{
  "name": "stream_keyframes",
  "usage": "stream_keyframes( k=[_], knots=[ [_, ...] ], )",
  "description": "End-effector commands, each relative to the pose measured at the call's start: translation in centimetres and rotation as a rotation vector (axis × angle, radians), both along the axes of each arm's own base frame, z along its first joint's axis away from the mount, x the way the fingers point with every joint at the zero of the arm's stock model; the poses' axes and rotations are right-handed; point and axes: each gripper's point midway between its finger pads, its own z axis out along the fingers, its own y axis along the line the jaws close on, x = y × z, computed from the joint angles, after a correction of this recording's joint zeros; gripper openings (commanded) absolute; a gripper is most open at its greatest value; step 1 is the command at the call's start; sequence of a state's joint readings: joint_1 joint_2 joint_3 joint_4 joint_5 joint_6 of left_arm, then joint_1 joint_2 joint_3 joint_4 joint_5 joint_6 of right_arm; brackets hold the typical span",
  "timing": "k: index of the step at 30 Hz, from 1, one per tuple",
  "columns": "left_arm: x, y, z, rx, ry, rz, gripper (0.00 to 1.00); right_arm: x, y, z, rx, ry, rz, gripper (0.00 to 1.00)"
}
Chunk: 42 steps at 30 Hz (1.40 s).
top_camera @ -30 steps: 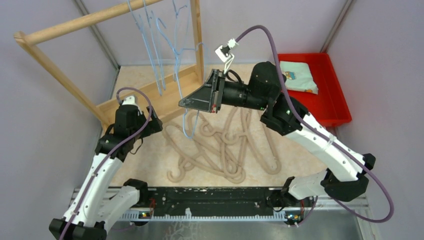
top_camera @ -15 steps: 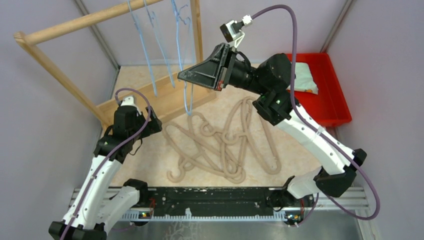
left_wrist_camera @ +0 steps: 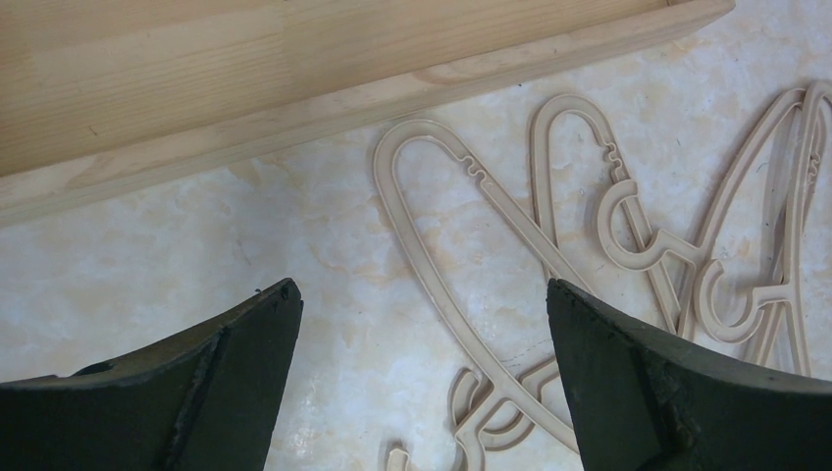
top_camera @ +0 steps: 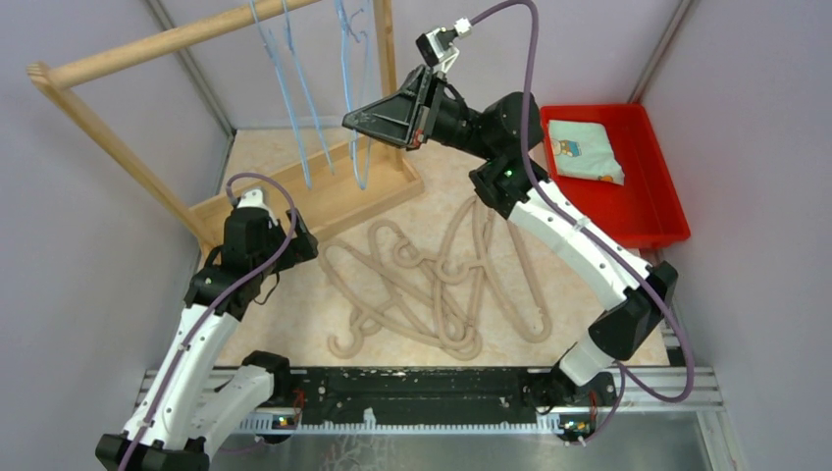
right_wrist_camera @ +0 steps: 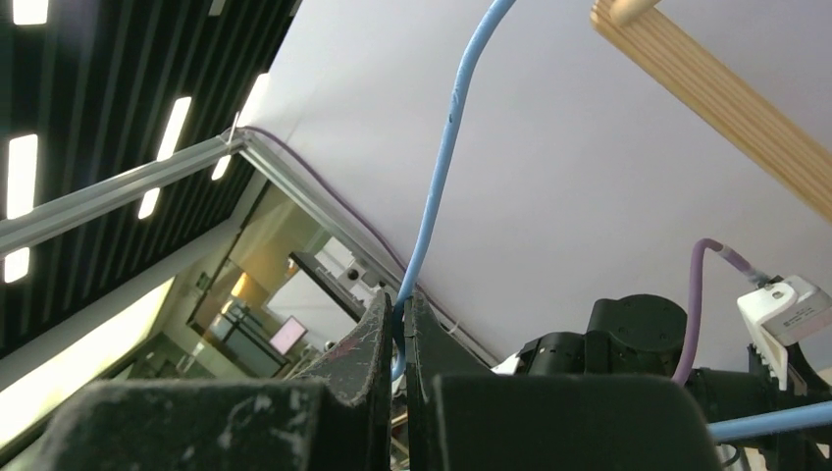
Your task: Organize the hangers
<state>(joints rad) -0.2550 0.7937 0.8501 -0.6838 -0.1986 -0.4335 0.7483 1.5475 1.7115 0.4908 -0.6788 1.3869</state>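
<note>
Several beige hangers [top_camera: 442,285] lie tangled on the table. Several light-blue wire hangers [top_camera: 294,98] hang from the wooden rack's rail [top_camera: 167,39]. My right gripper [top_camera: 353,118] is raised by the rack's right post and is shut on another light-blue wire hanger [top_camera: 361,162], which dangles below it. In the right wrist view the blue wire [right_wrist_camera: 442,167] runs up from the closed gripper [right_wrist_camera: 400,294] towards the rail [right_wrist_camera: 726,98]. My left gripper [top_camera: 260,231] is open and empty, low over the table left of the pile. The left wrist view shows it [left_wrist_camera: 422,294] above a beige hanger [left_wrist_camera: 471,196].
The rack's wooden base [top_camera: 324,191] lies on the table behind the pile and also shows in the left wrist view [left_wrist_camera: 294,69]. A red bin [top_camera: 648,211] at the back right holds a folded cloth [top_camera: 584,147]. Grey walls close in both sides.
My right gripper has carried the blue wire hanger up and back, from above the beige pile to the rack's rail. The left arm has not moved.
</note>
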Motion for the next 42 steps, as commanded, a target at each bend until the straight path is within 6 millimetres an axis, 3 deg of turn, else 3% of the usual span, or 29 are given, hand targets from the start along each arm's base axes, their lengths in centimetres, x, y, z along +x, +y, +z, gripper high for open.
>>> stream_keyframes(
  k=[1,9,13,21,29,36,42],
  knots=[
    [0.2,0.4,-0.2,0.018,-0.005,0.009,0.99,-2.2,-2.1,4.1,0.128,-0.12,0.047,0.0],
    [0.7,0.3,-0.2,0.02,-0.007,0.01,0.99,1.8,-2.7,3.7,0.119,-0.15,-0.011,0.0],
    [0.9,0.4,-0.5,0.028,0.004,0.012,0.99,5.5,-1.1,1.8,0.076,-0.138,-0.017,0.0],
    [1.6,0.8,-0.3,0.058,0.002,0.023,0.99,10.3,0.9,-0.3,0.092,-0.078,0.028,0.0],
    [2.0,1.1,0.2,0.078,-0.003,0.027,0.99,14.6,0.3,-2.5,0.106,-0.028,-0.002,0.0],
    [2.3,1.5,0.1,0.099,0.003,0.034,0.99,16.2,-0.8,-3.9,0.111,-0.008,-0.014,0.0],
    [2.4,1.6,-0.2,0.1,0.012,0.038,0.99,15.9,-1.0,-5.5,0.095,0.009,0.02,0.0]
  ],
)
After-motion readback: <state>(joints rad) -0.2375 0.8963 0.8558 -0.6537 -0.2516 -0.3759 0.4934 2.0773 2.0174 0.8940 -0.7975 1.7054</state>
